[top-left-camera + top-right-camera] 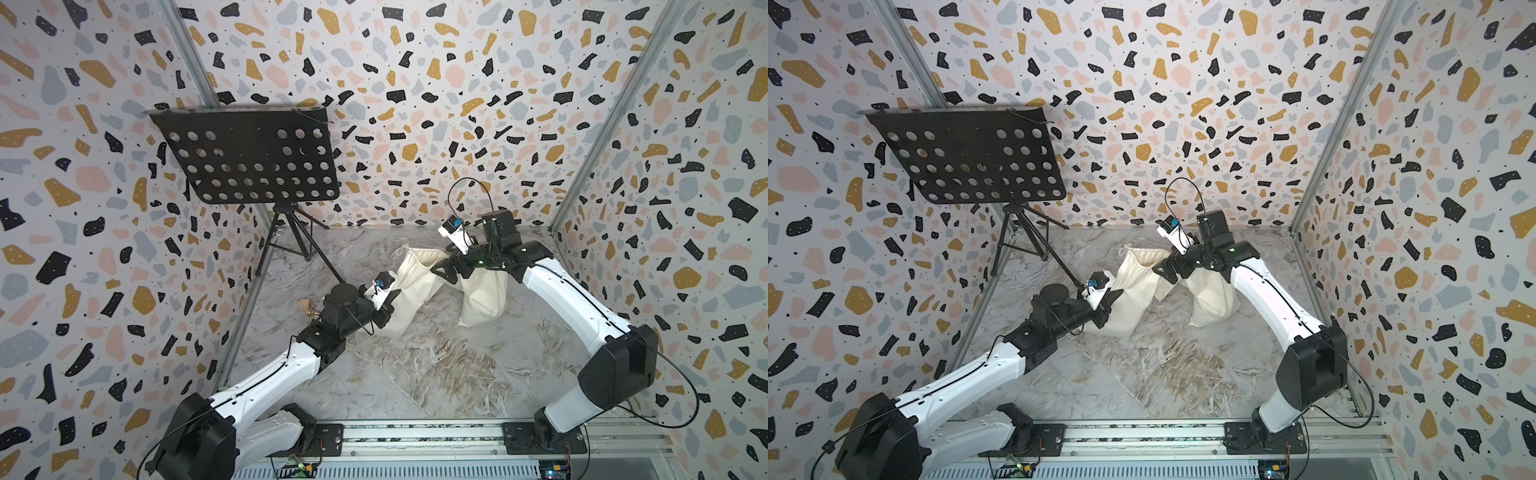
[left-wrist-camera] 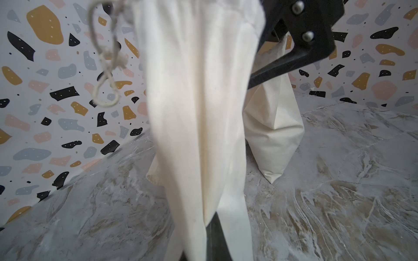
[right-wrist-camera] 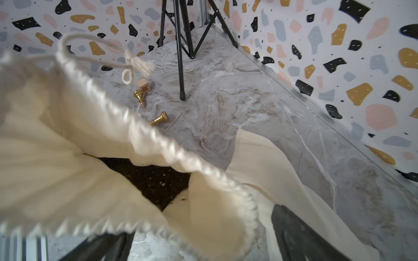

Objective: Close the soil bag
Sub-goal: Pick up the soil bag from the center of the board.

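Two grippers work the soil bag (image 1: pixel 415 286), mid-frame in both top views: left gripper (image 1: pixel 388 309) pinches its cloth, right gripper (image 1: pixel 442 272) gapes beside the open mouth. We fear soil (image 3: pixel 147 178) spilling if that pinch slips.

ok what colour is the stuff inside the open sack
Dark brown, nearly black: the soil in the soil bag, best seen in the right wrist view.

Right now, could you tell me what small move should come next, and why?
Probably move the open right gripper across to the knotted cord and pinch it. The bag gapes, soil showing; the left gripper is shut on its cloth, steadying it for a pull.
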Robot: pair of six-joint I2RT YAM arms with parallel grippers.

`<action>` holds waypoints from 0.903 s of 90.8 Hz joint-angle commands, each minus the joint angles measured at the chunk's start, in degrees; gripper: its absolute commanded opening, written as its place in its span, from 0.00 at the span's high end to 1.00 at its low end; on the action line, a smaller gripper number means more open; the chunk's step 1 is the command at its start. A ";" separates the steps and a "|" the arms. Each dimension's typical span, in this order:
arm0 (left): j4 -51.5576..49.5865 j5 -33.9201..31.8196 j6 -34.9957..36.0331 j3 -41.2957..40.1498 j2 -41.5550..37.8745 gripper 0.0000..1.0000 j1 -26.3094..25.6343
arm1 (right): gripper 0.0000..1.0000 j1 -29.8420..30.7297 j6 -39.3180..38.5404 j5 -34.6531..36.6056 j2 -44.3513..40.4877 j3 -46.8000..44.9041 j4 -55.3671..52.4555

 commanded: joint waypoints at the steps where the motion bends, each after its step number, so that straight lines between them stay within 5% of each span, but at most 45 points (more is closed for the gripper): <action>1: 7.26 2.42 1.13 0.44 -2.00 1.00 -0.25 | 0.00 -0.23 -0.34 -3.54 -2.50 -0.17 2.75; 33: 9.82 3.72 0.12 0.01 -1.13 1.00 -0.25 | 0.03 0.85 -3.68 -19.79 5.04 3.12 -3.79; 41: 10.86 3.01 -0.86 0.12 -0.95 1.00 -0.25 | 0.24 1.05 -6.07 -20.72 6.27 4.99 -7.76; 52: 9.30 -0.67 -1.85 1.60 -1.57 1.00 -0.25 | 0.77 1.08 -7.30 -17.60 5.73 7.94 -9.49; 62: 5.59 -9.53 -3.42 3.11 -3.41 0.75 -0.18 | 1.00 1.16 -9.80 -14.36 4.35 12.64 -12.06; 71: 4.13 -13.29 -3.56 2.50 -6.75 0.51 -0.03 | 1.00 1.55 -13.90 -11.64 3.76 17.66 -14.68; 82: 0.82 -19.22 -3.87 1.95 -11.24 0.39 0.06 | 1.00 2.59 -20.49 -6.89 2.83 19.63 -14.68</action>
